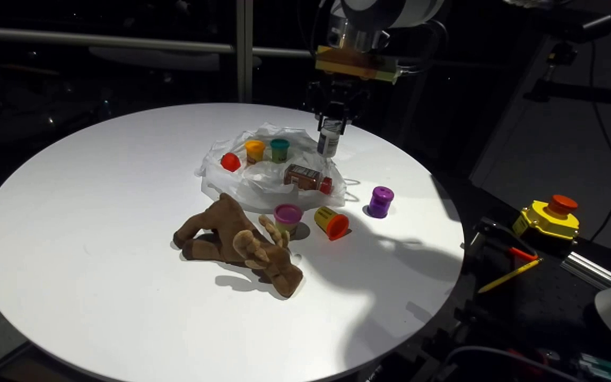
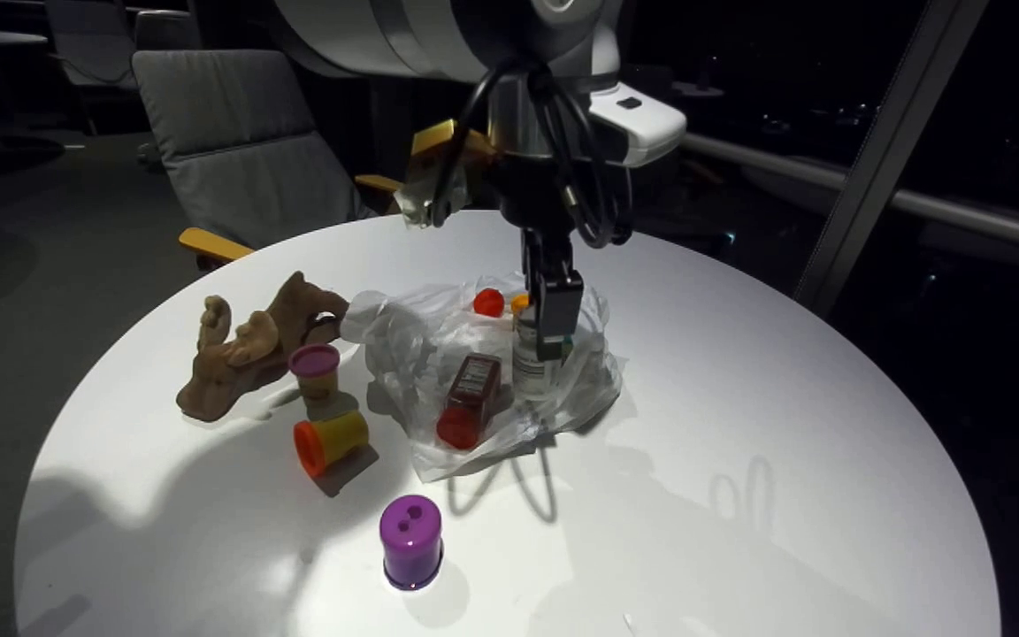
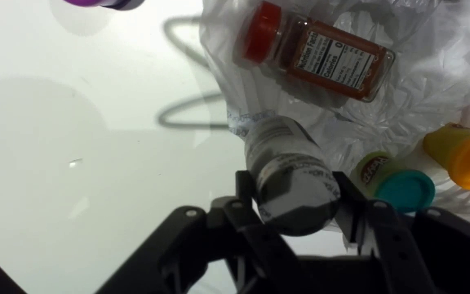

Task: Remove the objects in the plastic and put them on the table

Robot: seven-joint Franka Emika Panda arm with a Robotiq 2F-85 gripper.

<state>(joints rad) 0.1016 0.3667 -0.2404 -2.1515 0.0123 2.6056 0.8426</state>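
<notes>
The brown plush moose (image 1: 231, 233) is sprawled straight on the white table (image 1: 98, 239), so that one counts as done. Next over is the crinkly plastic bag (image 1: 258, 183), spread out like a mat, and that's where the leftover work is: a small red thing (image 1: 230, 162) (can't make out what), an orange-lidded tub (image 1: 255, 153) and a teal-lidded tub (image 1: 279, 151), all sitting on the plastic. The pink-lidded tub (image 1: 287, 216) just in front is on the table itself, so done. Then a red-capped bottle (image 1: 302, 177) lying on its side on the bag, not done. Right of that, the gripper (image 1: 332, 126) has a white bottle (image 1: 328, 144) clamped tight, hanging around the bag's edge. Can't tell if its base clears the plastic, but I'd call it mid-removal, with the whole job roughly halfway. Below it, nearer me, a yellow tub (image 1: 329, 219) is tipped over on the table, done. Far right, a purple container (image 1: 381, 202) stands on the table apart from the bag, done too.
</notes>
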